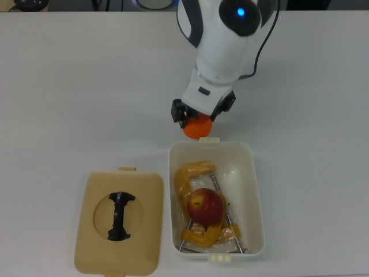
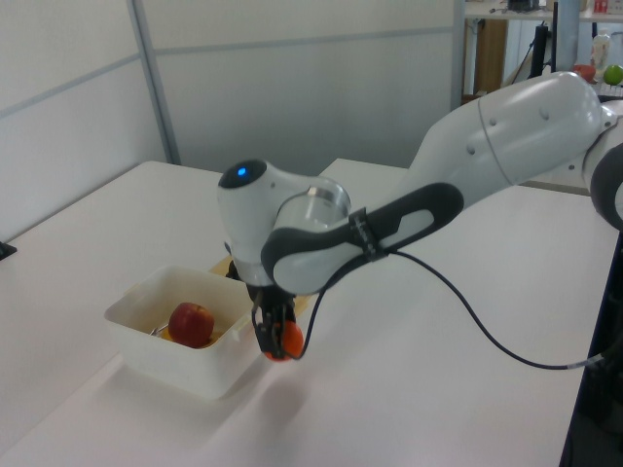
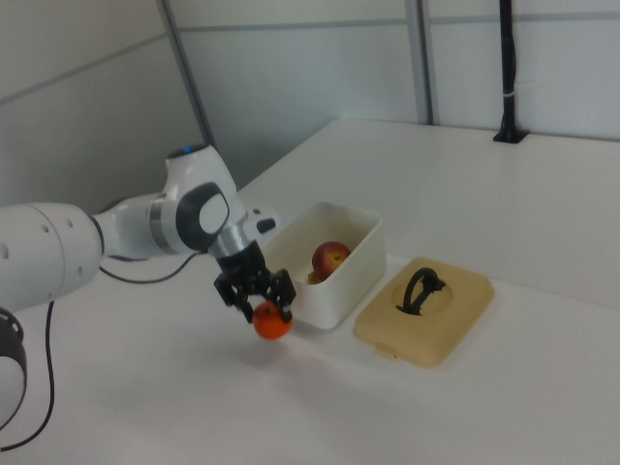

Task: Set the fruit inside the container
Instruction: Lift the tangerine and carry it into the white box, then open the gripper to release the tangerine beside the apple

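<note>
1. Tan lid (image 1: 119, 223) with black handle (image 1: 120, 215), flat on the white table (image 1: 69, 92), at the top view's lower left; short tab on its far edge.
2. Yellow-orange C-clamp (image 1: 193, 173) with metal screw rods (image 1: 214, 183), lying curved under clear plastic wrap (image 1: 228, 234).
3. Black cable (image 2: 467, 321) trailing over the table toward the left view's right.
4. Grey wall panels (image 2: 292, 88) behind the table.
5. Black post (image 3: 507, 73) standing on the far table edge in the right view.
</note>
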